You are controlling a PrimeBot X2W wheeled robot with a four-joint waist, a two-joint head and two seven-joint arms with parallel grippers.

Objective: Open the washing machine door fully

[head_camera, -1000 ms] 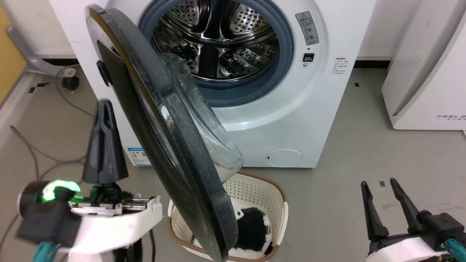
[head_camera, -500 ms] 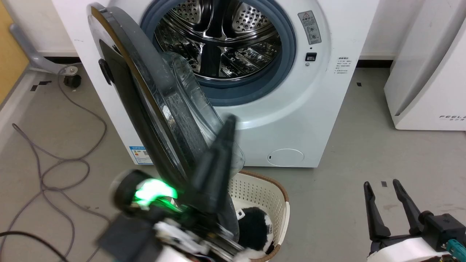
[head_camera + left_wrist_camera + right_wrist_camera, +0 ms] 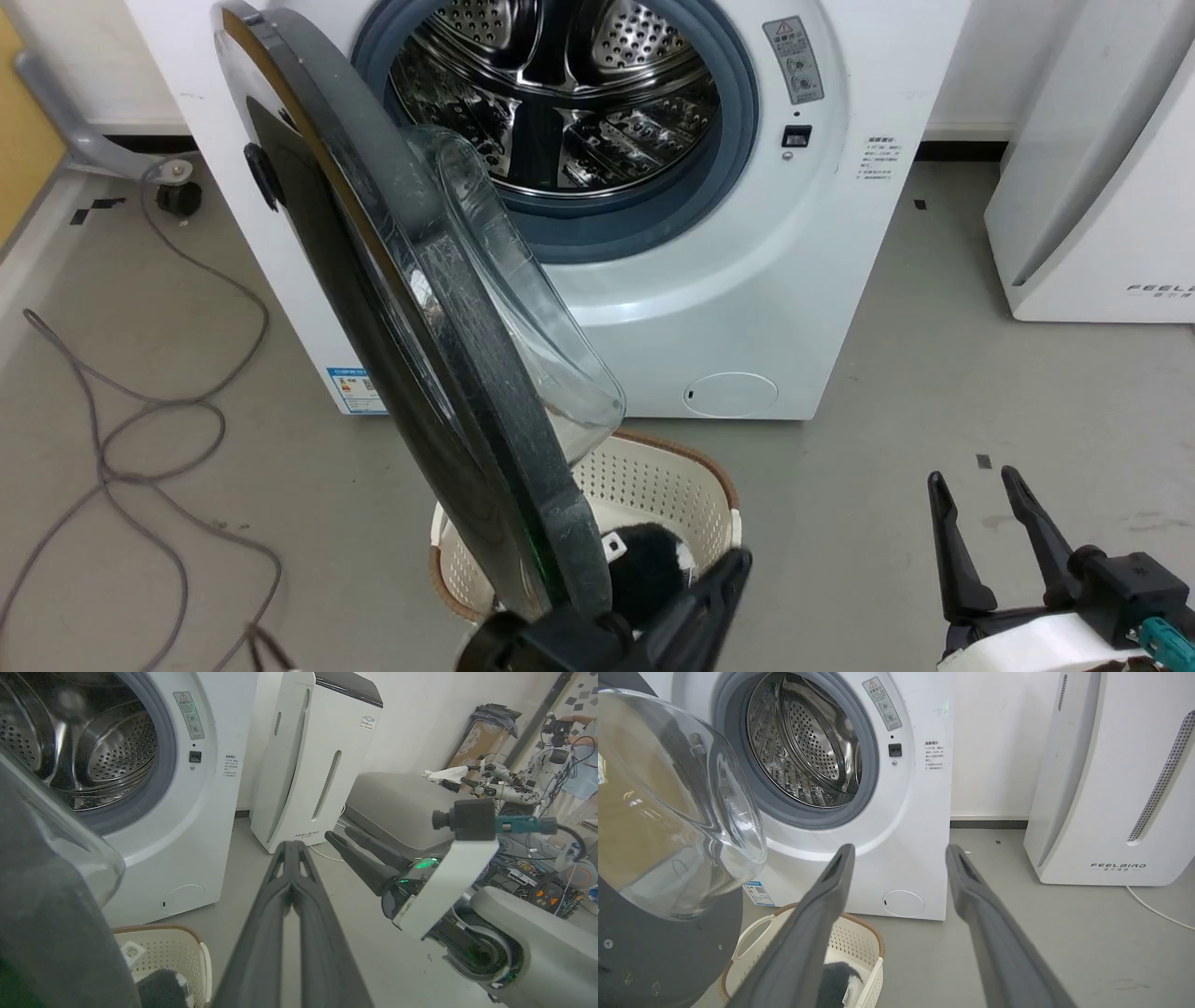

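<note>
My left gripper (image 3: 292,845) has its two fingers pressed together with nothing between them. In the head view it sits at the bottom edge, just beside the lower rim of the washing machine door (image 3: 439,373), and I cannot tell whether it touches. The door stands swung out on its left-hand hinge, nearly edge-on to my head camera, its glass bowl bulging toward the steel drum (image 3: 560,103), which lies uncovered. The door's lower edge hangs over a cream basket (image 3: 653,476) on the floor (image 3: 934,373), holding something black and white and fluffy. My right gripper (image 3: 972,481) is at the lower right, fingers apart and empty, well apart from the door
</note>
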